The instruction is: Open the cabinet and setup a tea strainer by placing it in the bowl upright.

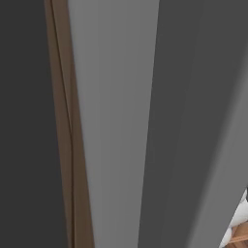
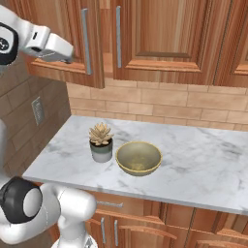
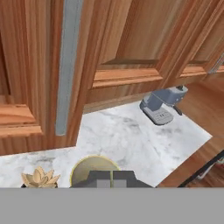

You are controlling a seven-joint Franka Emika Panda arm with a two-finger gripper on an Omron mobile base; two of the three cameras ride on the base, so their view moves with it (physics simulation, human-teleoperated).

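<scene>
The cabinet doors (image 2: 160,38) are showing warm, grained wood with a soft satin sheen, and their long handles (image 2: 85,41) are looking like brushed grey metal. The countertop (image 2: 203,164) is reading as polished white marble with grey veining. The wall tiles (image 2: 160,104) are appearing matt, like tan brick. The bowl (image 2: 138,158) is looking glazed, olive and faintly glossy. The plant pot (image 2: 101,150) is seeming like smooth ceramic. The coffee machine (image 3: 162,105) is appearing as grey-blue matt plastic or metal.

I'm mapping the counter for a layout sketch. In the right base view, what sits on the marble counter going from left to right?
Potted plant → bowl.
</scene>
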